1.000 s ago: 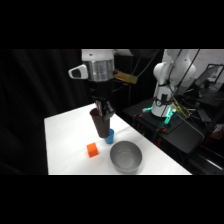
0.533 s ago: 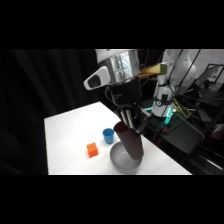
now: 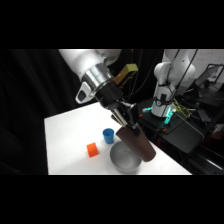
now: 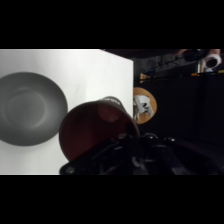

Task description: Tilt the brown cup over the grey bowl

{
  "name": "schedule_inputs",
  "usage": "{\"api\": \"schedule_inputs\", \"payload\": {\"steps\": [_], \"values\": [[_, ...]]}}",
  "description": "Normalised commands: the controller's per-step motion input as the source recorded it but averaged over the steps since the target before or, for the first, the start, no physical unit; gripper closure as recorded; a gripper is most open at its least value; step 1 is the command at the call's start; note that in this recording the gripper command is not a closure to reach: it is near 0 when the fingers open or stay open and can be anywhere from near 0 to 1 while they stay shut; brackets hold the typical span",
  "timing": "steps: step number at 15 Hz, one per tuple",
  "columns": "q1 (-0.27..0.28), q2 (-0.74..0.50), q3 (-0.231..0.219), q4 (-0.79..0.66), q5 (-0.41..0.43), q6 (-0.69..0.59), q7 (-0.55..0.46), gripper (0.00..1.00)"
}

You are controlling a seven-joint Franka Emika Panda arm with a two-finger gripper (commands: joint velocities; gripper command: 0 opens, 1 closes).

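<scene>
The white arm (image 3: pixel 90 70) slants down from the upper left toward the table's near right part; its wrist is tilted well off vertical; the gripper (image 3: pixel 125 125) points down and to the right, clamped on the brown cup (image 3: pixel 137 142), which it holds raised and steeply tilted.

No text can be read anywhere (labels, brands and numbers included).

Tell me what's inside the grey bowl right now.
Nothing visible: the wrist view shows the grey bowl with a bare interior. The tilted brown cup covers none of it there; in the side view it hides the bowl's right rim.
</scene>
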Motion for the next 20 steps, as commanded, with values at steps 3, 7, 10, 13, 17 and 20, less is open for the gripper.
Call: {"api": "schedule_inputs", "payload": {"steps": [3, 7, 10, 13, 17, 20], "values": [[-0.148, 0.20, -0.046, 0.30, 0.546, -0.54, -0.22, 0.11], [-0.047, 0.17, -0.068, 0.23, 0.417, -0.38, -0.06, 0.12], [0.099, 0.00, -0.089, 0.09, 0.086, -0.03, 0.00, 0.13], [0.296, -0.24, -0.084, -0.15, -0.463, 0.34, 0.05, 0.13], [0.220, -0.39, -0.036, -0.32, -0.550, 0.37, 0.15, 0.13], [0.049, -0.37, -0.053, -0.29, -0.590, 0.34, 0.18, 0.14]]}}
